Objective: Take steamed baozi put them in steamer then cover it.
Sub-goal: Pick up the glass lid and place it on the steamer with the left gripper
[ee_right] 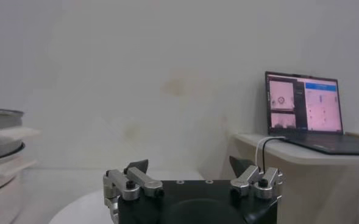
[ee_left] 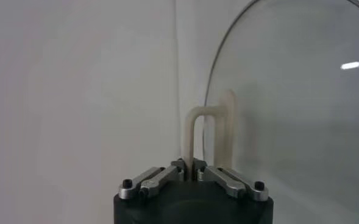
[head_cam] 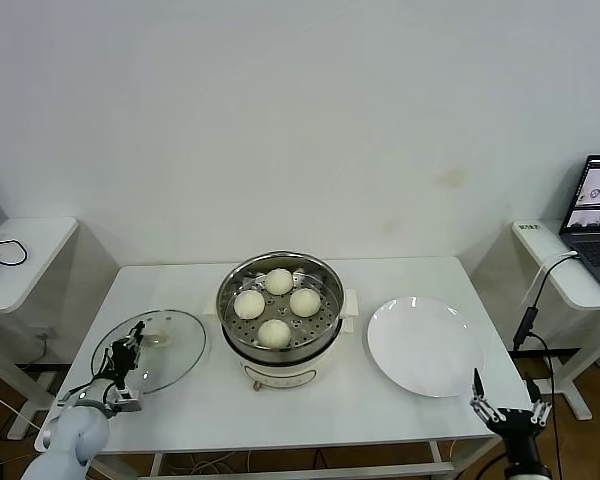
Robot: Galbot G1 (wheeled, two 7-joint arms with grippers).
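All four steamed baozi (head_cam: pixel 276 306) already in the steamer (head_cam: pixel 279 312), sitting on the perforated tray at the centre of the worktop (head_cam: pixel 300 420). White plate (head_cam: pixel 424 345) to the right of the steamer, bare. Only the covering step left, by the look of it.

Glass lid (head_cam: pixel 150 350) lying on the worktop to the left of the steamer, close beside it, on the same side as the left arm. Left claw (head_cam: pixel 128 352) directly over the lid, fingers closed tight on the cream handle (ee_left: pixel 199 137), pinching the upright arch at its nearer leg in the left wrist view. Handle standing up from the middle of the lid, its arch side-on to the claw.

Steamer to the right of the left claw, slightly farther from the robot; a lift, then a carry rightward across the worktop, appears to be called for, with the lid kept level and centred over the rim.

Right claw (head_cam: pixel 509 411) held up at the near right edge of the worktop, beside the plate, fingers spread wide, holding nothing.
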